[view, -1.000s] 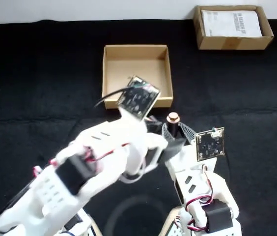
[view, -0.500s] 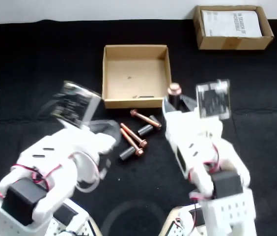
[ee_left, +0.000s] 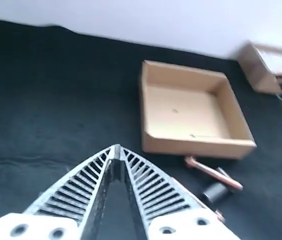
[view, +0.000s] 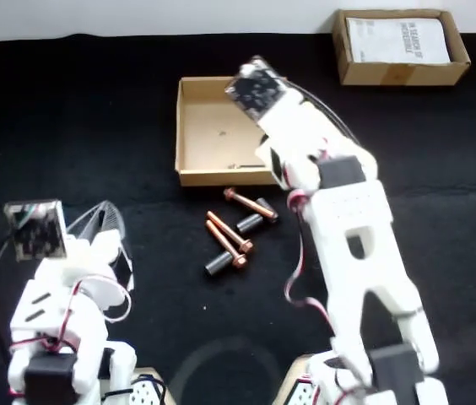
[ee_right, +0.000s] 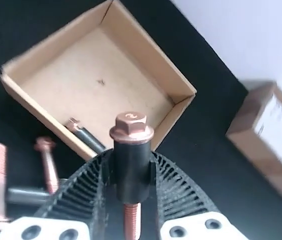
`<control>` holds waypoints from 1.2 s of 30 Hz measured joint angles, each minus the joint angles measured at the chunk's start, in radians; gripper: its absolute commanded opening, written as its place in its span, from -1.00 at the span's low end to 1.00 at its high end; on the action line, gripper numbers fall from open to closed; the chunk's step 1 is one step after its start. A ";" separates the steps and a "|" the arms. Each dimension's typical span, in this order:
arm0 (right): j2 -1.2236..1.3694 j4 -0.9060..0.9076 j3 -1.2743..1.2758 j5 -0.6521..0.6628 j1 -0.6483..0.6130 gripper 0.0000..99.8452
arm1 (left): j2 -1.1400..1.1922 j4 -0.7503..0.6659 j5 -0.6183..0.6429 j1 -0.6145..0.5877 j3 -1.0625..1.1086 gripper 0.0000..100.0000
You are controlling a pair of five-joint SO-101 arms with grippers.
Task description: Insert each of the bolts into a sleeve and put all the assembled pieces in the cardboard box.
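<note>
Right gripper (ee_right: 131, 160) pinches bolt-in-sleeve assy (ee_right: 131, 129) upright btwn jaws; cardboard box (ee_right: 151, 50) lies beyond the tips, prob. partly beneath. Releasing early could bounce it off the near wall. Left gripper (ee_left: 116, 151): jaws pressed together, empty.

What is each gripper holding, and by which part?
The right gripper holds an assembled piece by its black sleeve, the bolt head sticking out above. The left gripper is shut on nothing.

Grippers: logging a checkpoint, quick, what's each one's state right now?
Left gripper: closed, holding nothing.
Right gripper: closed on a sleeved bolt.
</note>
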 measured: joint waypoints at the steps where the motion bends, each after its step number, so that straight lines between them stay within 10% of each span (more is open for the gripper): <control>1: 0.040 0.000 -0.028 0.051 0.000 -0.98 | -0.011 -0.006 0.000 -0.028 0.038 -0.95; 19: 0.717 -0.009 -0.425 0.275 -0.048 -0.80 | -0.028 -0.132 0.002 -0.189 0.437 -0.94; 36: 0.580 0.390 -0.589 -0.044 -0.063 -0.57 | -0.028 -0.132 0.002 -0.189 0.437 -0.94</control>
